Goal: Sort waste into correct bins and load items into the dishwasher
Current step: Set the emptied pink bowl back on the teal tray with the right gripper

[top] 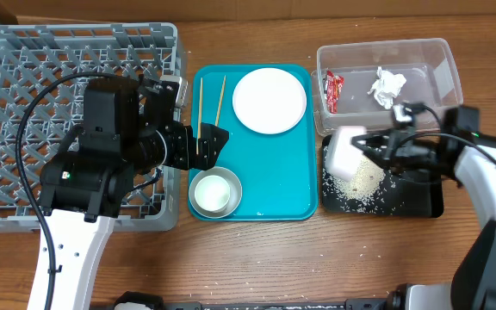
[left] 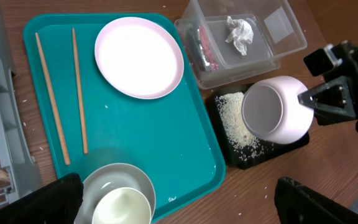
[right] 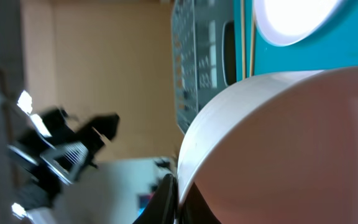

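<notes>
Right gripper point(top: 379, 148) is pinched on the small white bowl point(top: 344, 153), holding it by its far edge above the left end of the black tray point(top: 416, 200); the bowl is tipped on its side with its mouth turned toward the teal tray point(top: 274, 176), and in the right wrist view its pale curved wall fills most of the frame, with two dark fingers pinching the rim. Loose rice grains point(top: 364, 185) lie scattered on the black tray below and just beside the bowl. Behind the black tray stands the clear tub point(top: 442, 77), with the red wrapper point(top: 332, 90) at its left end and the crumpled tissue point(top: 387, 86) near the middle. Left gripper point(top: 212, 145) hangs over the left edge of the teal tray with its fingers spread wide and nothing between them; in the left wrist view the two dark fingers sit at the bottom corners, well apart. On the teal tray, the two chopsticks point(top: 201, 108) lie side by side along the left part, the white plate point(top: 269, 100) rests at the far right, and the steel bowl point(left: 98, 180) sits at the near left with the white cup point(left: 126, 208) inside it. To the left, the grey dish rack point(top: 24, 77) stands on the wooden table point(top: 257, 258), and the left arm reaches across it.
</notes>
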